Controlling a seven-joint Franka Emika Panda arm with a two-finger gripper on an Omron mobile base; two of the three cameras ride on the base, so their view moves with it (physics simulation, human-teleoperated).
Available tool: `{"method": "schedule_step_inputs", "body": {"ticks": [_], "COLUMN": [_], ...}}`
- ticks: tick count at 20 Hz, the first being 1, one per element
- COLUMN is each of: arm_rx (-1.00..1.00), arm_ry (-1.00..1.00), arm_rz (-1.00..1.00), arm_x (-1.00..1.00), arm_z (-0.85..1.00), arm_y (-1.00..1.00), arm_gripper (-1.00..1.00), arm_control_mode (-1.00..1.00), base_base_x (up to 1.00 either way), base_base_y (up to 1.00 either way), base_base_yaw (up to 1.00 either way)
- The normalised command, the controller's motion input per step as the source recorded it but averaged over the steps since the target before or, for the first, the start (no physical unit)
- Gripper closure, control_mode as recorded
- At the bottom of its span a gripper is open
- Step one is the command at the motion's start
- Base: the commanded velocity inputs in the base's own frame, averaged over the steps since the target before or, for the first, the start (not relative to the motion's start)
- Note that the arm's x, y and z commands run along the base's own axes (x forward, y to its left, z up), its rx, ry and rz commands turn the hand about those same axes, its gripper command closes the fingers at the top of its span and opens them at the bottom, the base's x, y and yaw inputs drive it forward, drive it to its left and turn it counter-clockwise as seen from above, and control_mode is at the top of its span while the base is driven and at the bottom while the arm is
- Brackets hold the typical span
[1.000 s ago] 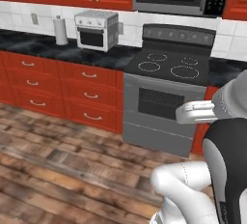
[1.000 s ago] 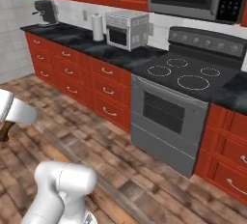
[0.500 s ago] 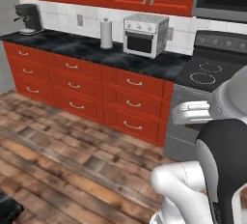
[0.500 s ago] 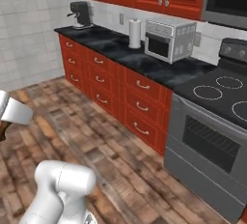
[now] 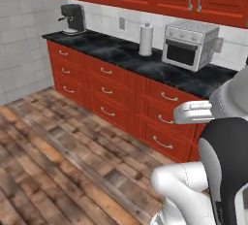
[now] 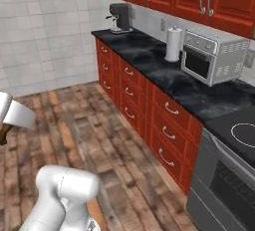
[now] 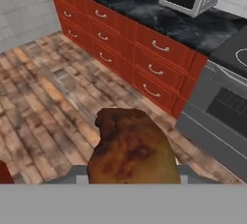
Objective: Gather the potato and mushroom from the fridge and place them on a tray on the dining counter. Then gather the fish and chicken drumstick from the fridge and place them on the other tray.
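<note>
With the hand (image 7: 131, 177) grasping a browned chicken drumstick (image 7: 131, 150) above the floor before the red cabinets (image 7: 144, 54), tray placement remains outstanding.

The chicken drumstick (image 7: 131, 148) shows in the hand view as a lumpy, golden-brown roasted piece with darker reddish-brown patches. It sits low and central, close to the camera, held above the wooden plank floor. Its narrower, darker end points up and to the left; its broad, yellower body widens toward the bottom edge, where its lower part is hidden.
</note>
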Motion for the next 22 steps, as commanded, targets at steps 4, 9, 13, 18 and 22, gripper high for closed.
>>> {"method": "schedule_step_inputs", "body": {"ticks": [4,9,13,18,22], "arm_rx": [0.0,0.0,0.0,0.0,0.0], "arm_ry": [0.0,0.0,0.0,0.0,0.0], "arm_rz": [0.0,0.0,0.0,0.0,0.0], "arm_x": [0.0,0.0,0.0,0.0,0.0], "arm_z": [0.0,0.0,0.0,0.0,0.0], "arm_y": [0.0,0.0,0.0,0.0,0.0], "arm_gripper": [1.0,1.0,1.0,1.0,1.0], "arm_control_mode": [1.0,1.0,1.0,1.0,1.0], "base_base_x": [0.79,0.74,0.73,0.76,0.79], "base_base_y": [-0.22,-0.2,-0.22,-0.18,-0.2], "base_base_yaw": [0.41,0.42,0.44,0.44,0.45]}}
